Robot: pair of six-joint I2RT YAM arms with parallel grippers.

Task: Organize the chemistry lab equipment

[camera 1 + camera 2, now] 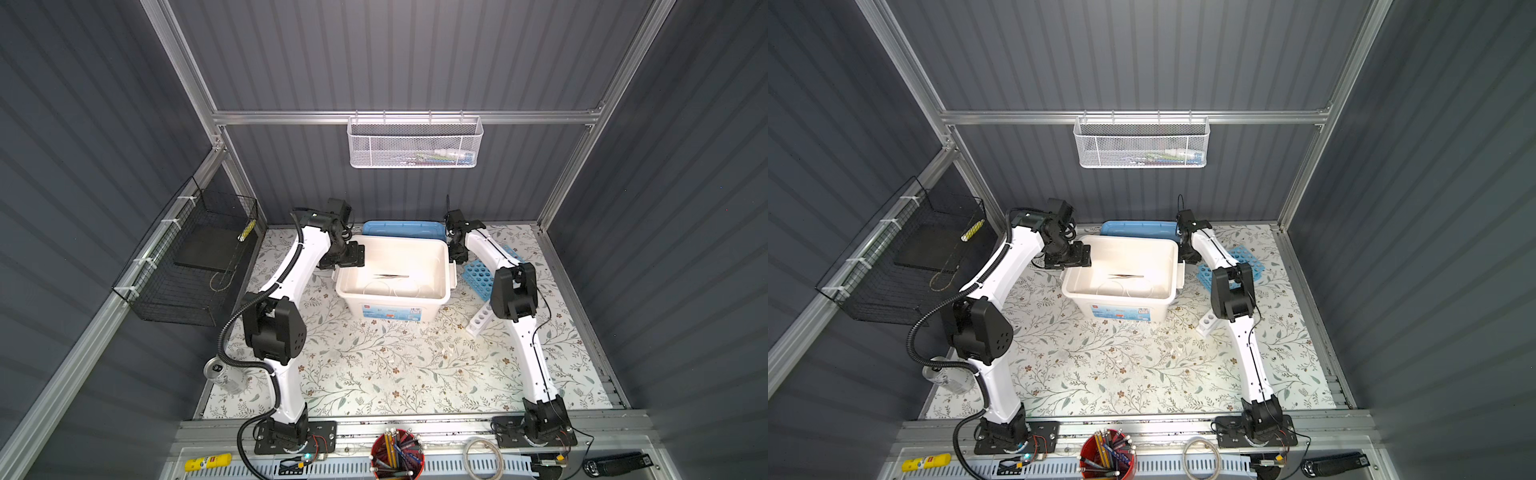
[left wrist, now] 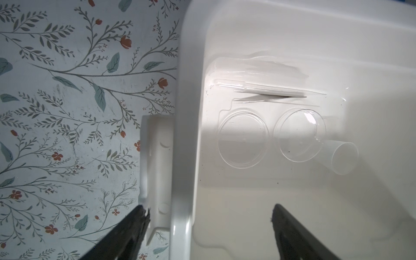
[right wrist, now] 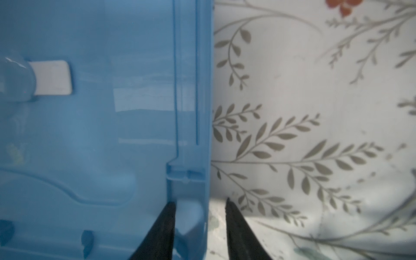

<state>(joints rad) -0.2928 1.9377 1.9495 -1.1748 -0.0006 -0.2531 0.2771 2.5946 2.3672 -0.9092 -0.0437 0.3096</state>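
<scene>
The left gripper (image 2: 209,209) is wide open and holds nothing. It sits astride the side rim of the bin (image 2: 183,90). One finger (image 2: 132,227) is outside, over the bin's latch (image 2: 155,168) and the table (image 2: 67,112). The other finger (image 2: 290,231) is inside, above the bin floor.

On that floor, ahead of this gripper, lie the task's things:
- The near dish (image 2: 243,140) and the far dish (image 2: 299,135) lie flat, side by side.
- The vessel (image 2: 342,157) lies on its side against the far dish, beyond it from the gripper.
- The tweezers (image 2: 270,98) and a clear pipette (image 2: 258,86) lie alongside the dishes. They are close together, and I cannot tell if they touch.

In both top views the tweezers (image 1: 390,276) (image 1: 1125,275) show near the bin's middle, between the two grippers.

The right gripper (image 3: 200,201) is at the bin's back corner, over the blue lid (image 3: 101,135) that lies flat on the table behind the bin. Its jaws are partly closed around the lid's side edge, with one finger (image 3: 164,225) over the lid and the other (image 3: 236,225) over the table just outside it. I cannot tell whether they pinch the edge.

A blue rack (image 1: 478,276) sits on the table just beside this gripper, partly under its arm. A white rack (image 1: 482,318) sits farther from it, toward the arm's base.
</scene>
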